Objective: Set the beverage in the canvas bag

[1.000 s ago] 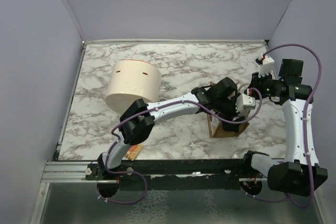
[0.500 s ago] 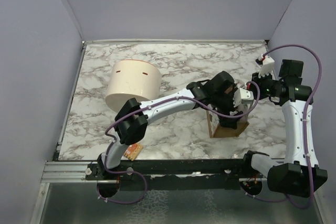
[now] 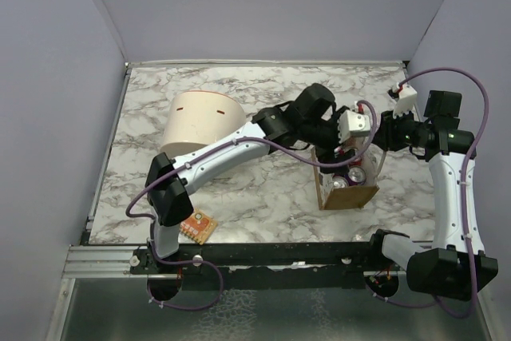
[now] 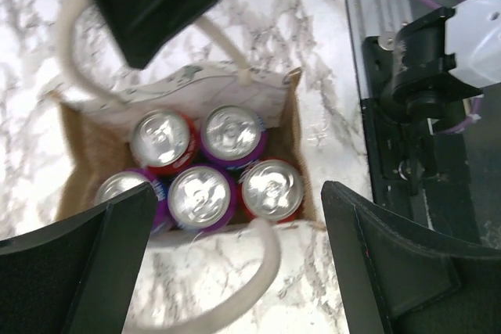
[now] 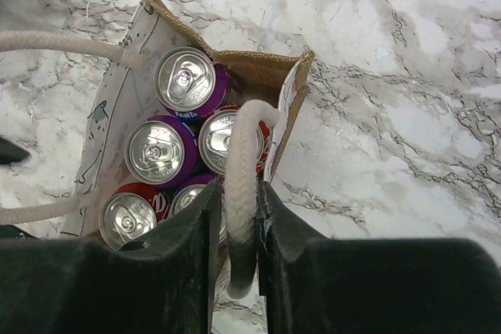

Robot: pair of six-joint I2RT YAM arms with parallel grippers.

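Right hand (image 5: 237,220) is pinching one rope handle (image 5: 244,138) between nearly closed fingers, apparently holding the bag (image 5: 262,68) open and steady on the tabletop (image 5: 407,115). Left hand (image 4: 235,209) is hovering over the opening, spread wide and carrying nothing. Five cans (image 4: 202,195) are standing upright inside the bag, suggesting the drink is already placed.

The left arm (image 3: 231,145) is swinging up and back from over the canvas bag (image 3: 351,196) — the left hand (image 4: 239,189), fingers spread wide, is now hanging higher, toward the bag's far side. The cans (image 3: 349,177) inside, covered before, are showing. The arm's elbow is shifting left, uncovering the whole orange packet (image 3: 197,225) at the near edge of the table (image 3: 271,197).
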